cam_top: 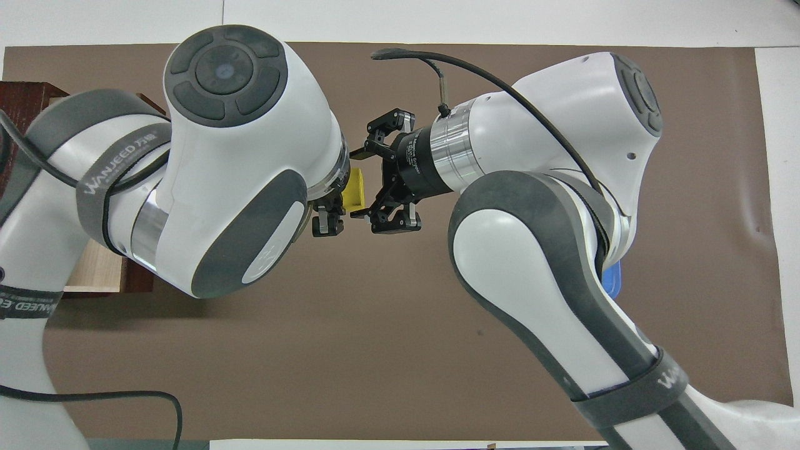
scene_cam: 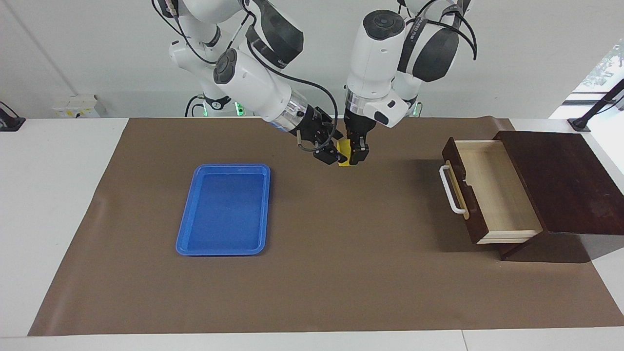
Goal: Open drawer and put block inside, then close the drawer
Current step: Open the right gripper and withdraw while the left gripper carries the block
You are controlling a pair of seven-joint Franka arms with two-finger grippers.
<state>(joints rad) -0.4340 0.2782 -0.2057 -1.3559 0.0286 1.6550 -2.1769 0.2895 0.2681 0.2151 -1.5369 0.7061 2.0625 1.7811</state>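
White table (scene_cam: 58, 204) under brown mat (scene_cam: 341, 282), plain white wall (scene_cam: 73, 48), bright window (scene_cam: 602, 68)

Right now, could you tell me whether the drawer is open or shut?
Open. The drawer is pulled well out of its dark box, its pale interior exposed and empty, the white handle standing clear of the box.

A flat blue tray (scene_cam: 222, 210) lies on the brown mat (scene_cam: 341, 273) toward the right arm's end of the surface, its inside bare. The mat covers most of the white surface (scene_cam: 48, 195). A pale box (scene_cam: 75, 106) sits at the wall edge.
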